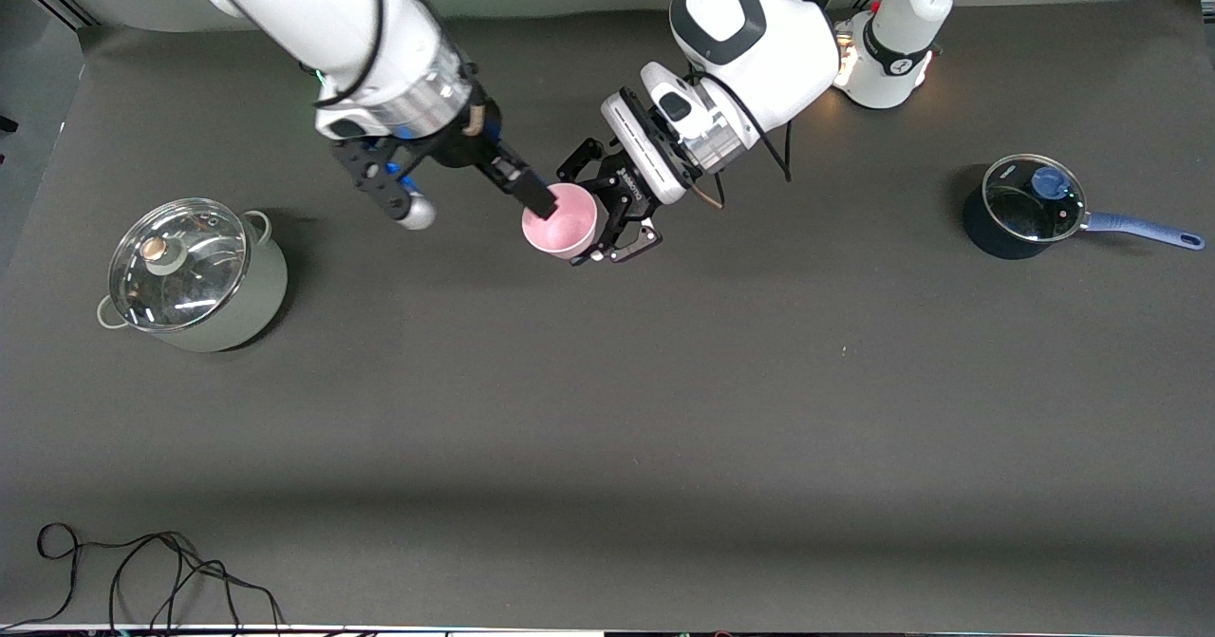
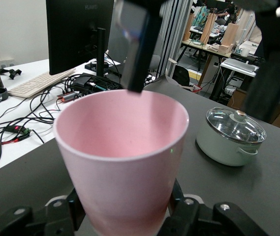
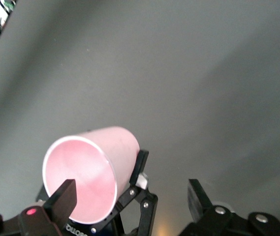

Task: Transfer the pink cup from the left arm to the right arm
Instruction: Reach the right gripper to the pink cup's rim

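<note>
Clamped on the pink cup (image 1: pixel 562 222), left gripper (image 1: pixel 617 224) presents its open mouth at 9 o'clock. Right gripper (image 1: pixel 475 184), spread wide, nears the rim, one finger just above the mouth, coming to take it.

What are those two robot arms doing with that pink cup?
They are passing it from one to the other. The left hand is shut on the pink cup, holding it up over the middle of the table. The right hand is open at the cup's rim, with one finger just above the cup's mouth, so it has not grabbed it yet. A pale green pot with a glass lid and a dark saucepan with a blue handle sit near the table's ends.
</note>
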